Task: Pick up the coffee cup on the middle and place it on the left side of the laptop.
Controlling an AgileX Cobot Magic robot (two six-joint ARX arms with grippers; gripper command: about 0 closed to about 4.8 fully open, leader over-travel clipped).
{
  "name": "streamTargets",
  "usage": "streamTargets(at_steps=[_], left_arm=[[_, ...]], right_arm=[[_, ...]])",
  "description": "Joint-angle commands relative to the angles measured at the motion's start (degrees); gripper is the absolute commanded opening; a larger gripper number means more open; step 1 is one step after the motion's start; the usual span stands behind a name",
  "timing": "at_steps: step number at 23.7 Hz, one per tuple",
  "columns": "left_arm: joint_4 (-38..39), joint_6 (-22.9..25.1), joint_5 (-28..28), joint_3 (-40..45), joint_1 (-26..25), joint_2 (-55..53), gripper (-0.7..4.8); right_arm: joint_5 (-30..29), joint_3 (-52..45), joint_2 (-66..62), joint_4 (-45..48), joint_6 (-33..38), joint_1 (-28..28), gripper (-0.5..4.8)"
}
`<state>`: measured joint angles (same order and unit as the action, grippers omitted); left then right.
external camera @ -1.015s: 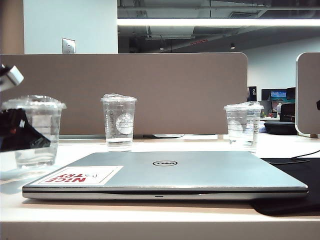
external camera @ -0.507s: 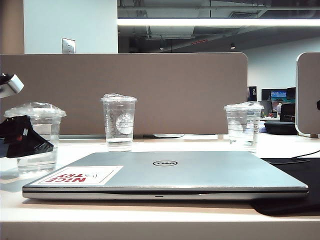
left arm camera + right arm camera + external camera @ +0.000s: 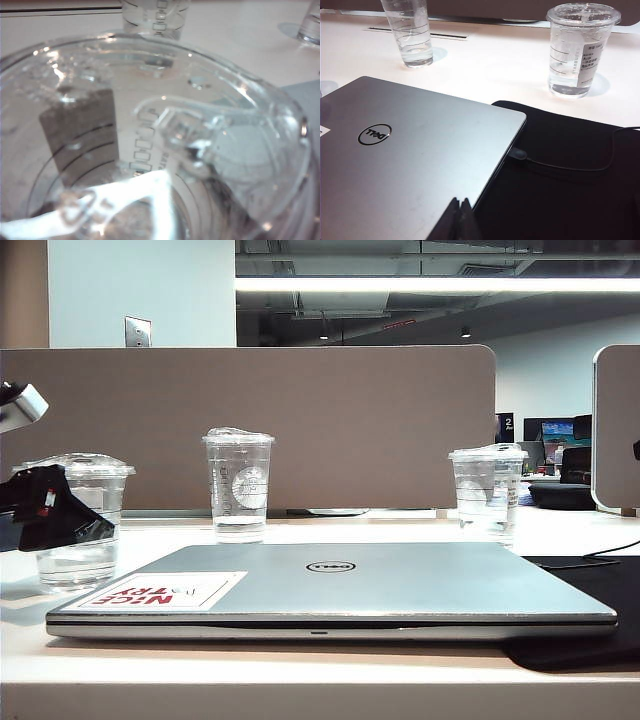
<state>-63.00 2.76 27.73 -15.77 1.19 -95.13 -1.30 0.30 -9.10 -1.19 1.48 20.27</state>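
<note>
1. Standing on the table [image 3: 300,680] at the far left, just beside the laptop's left edge, the coffee cup [image 3: 85,570] is seen upright with its domed lid on and a little water in it.
2. The left gripper [image 3: 60,520] is seen at the cup's side, its black finger across the front of the cup wall; whether it is parted or clamped on the cup cannot be told, since the left wrist view is filled mostly by the clear lid.
3. The placing step is judged to be at its end: the cup appears set down where the task wants it, and only pulling away seems left.
4. A withdrawal clear of the light cup is called for next, so that it is not dragged or tipped against the laptop [image 3: 400,585].
5. Behind the closed laptop, a taller logo cup [image 3: 238,485] and a lined cup [image 3: 487,490] are left standing, well apart.
6. The right gripper [image 3: 459,215] is held closed and empty over the laptop's near right corner, beside the black mat [image 3: 560,190].
</note>
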Motion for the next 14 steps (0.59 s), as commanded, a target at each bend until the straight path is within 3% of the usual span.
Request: streamTargets(at_steps=[1, 7, 14], left_arm=[[-0.79, -0.15, 0.79, 1.7, -0.85, 0.9, 4.79], [-0.96, -1.25, 0.79, 6.86, -4.76, 6.67, 4.79], [-0.92, -2.38, 0.22, 12.63, -6.38, 22.56, 4.79]], right_arm=[[0.09, -0.22, 0.33, 0.96, 0.0, 0.09, -0.05], [0.09, -0.22, 2.01, 1.03, -0.02, 0.09, -0.05], [0.09, -0.22, 3.74, 0.98, 0.0, 0.04, -0.04]])
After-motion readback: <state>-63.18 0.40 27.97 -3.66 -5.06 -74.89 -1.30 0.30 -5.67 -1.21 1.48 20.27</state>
